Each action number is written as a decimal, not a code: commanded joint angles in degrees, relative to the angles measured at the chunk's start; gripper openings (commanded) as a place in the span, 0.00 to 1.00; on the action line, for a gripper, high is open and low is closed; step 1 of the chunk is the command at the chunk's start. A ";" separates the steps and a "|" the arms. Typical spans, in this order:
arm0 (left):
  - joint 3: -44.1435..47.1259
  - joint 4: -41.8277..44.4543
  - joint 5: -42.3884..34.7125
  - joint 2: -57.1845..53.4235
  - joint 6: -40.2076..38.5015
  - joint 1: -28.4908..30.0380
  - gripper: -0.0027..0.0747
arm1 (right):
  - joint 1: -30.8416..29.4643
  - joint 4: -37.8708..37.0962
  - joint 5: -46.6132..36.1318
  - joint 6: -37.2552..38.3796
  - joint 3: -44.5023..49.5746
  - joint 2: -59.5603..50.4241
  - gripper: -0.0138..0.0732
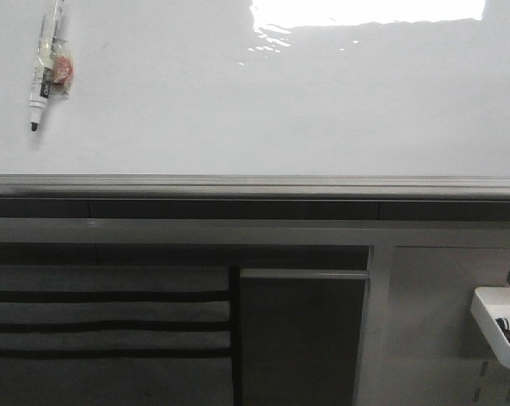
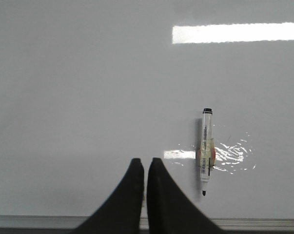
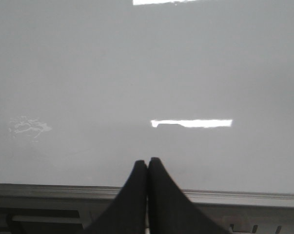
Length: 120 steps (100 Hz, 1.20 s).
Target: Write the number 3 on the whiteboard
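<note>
The whiteboard is a glossy white surface with a bright glare at its top and fills the upper half of the front view. No number 3 is in view on it. A black-tipped marker with a white barrel and an orange patch rests on the board at the far left, tip pointing down. In the left wrist view my left gripper is shut on nothing, in front of the whiteboard, with the marker off to one side and apart from it. My right gripper is shut and empty before the bare whiteboard.
A grey metal rail runs along the board's bottom edge. Below it are dark shelves and a cabinet panel. A small white tray with small items hangs at the lower right. Neither arm shows in the front view.
</note>
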 commanded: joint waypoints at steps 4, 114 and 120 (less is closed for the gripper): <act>-1.94 0.13 -3.21 2.47 0.32 0.09 0.01 | -0.38 -0.78 -3.70 -0.76 -2.13 1.79 0.07; -0.45 0.59 -4.74 2.95 0.17 0.09 0.86 | -0.38 -1.71 -3.23 -0.76 -2.03 1.79 0.84; -0.45 0.59 -4.74 2.95 0.17 0.09 0.86 | -0.38 -1.71 -3.23 -0.76 -2.03 1.79 0.84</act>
